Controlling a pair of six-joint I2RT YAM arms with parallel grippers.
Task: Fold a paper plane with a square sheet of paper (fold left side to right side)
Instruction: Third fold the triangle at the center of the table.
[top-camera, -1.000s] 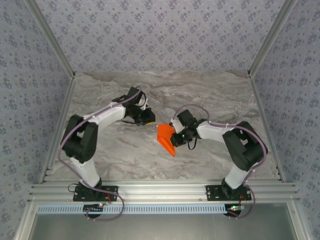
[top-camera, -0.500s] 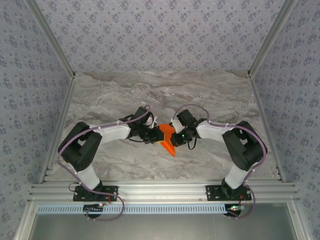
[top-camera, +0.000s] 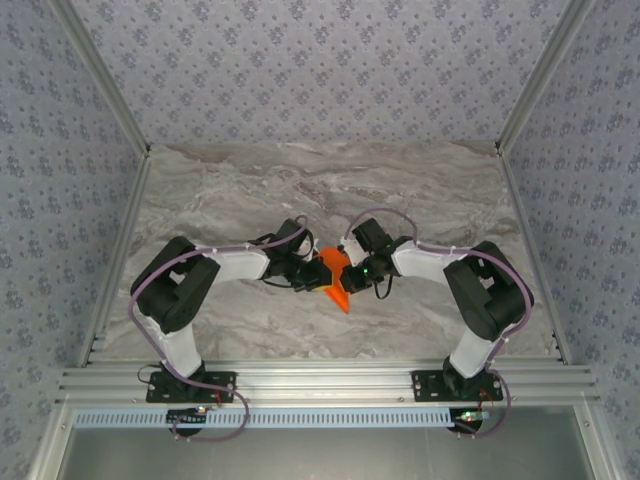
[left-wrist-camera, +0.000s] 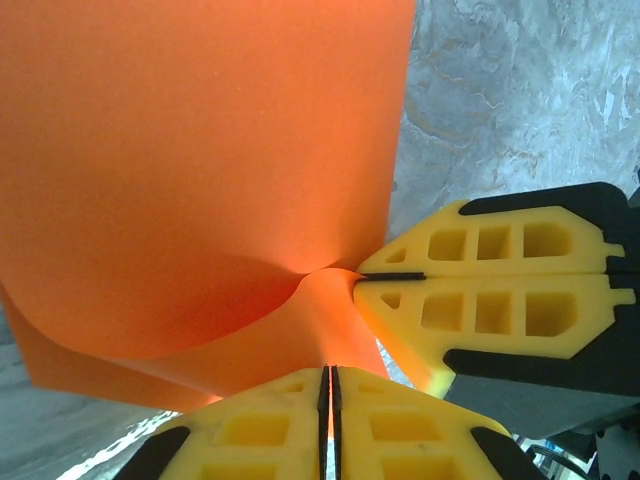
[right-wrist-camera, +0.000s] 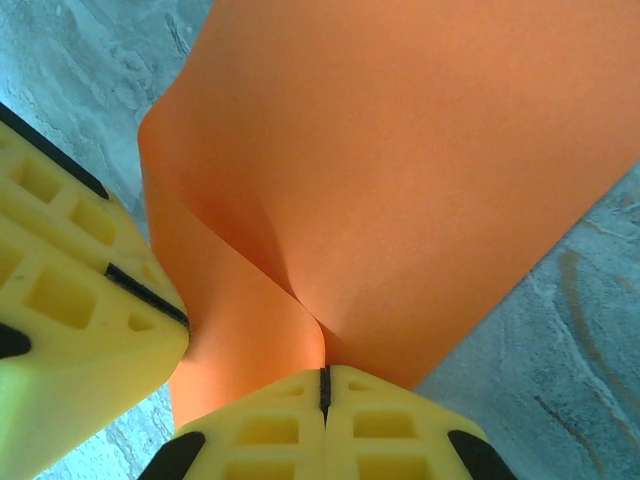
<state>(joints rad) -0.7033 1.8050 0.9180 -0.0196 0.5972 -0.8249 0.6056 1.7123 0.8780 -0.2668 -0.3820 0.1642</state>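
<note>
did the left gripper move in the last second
Yes. The left gripper has swung right and nearer, away from the table's left rail, and is now at the orange paper beside the right gripper.

top: high, rear, facing down, far | wrists: close over own fingers (left-wrist-camera: 250, 430) | all share orange paper (left-wrist-camera: 200, 150)

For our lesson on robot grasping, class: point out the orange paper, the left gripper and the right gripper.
orange paper (left-wrist-camera: 200, 150): left wrist view, broad bare surface.
left gripper (left-wrist-camera: 330, 378): left wrist view, seam between its fingertips.
right gripper (right-wrist-camera: 322, 380): right wrist view, seam between its fingertips.
</note>
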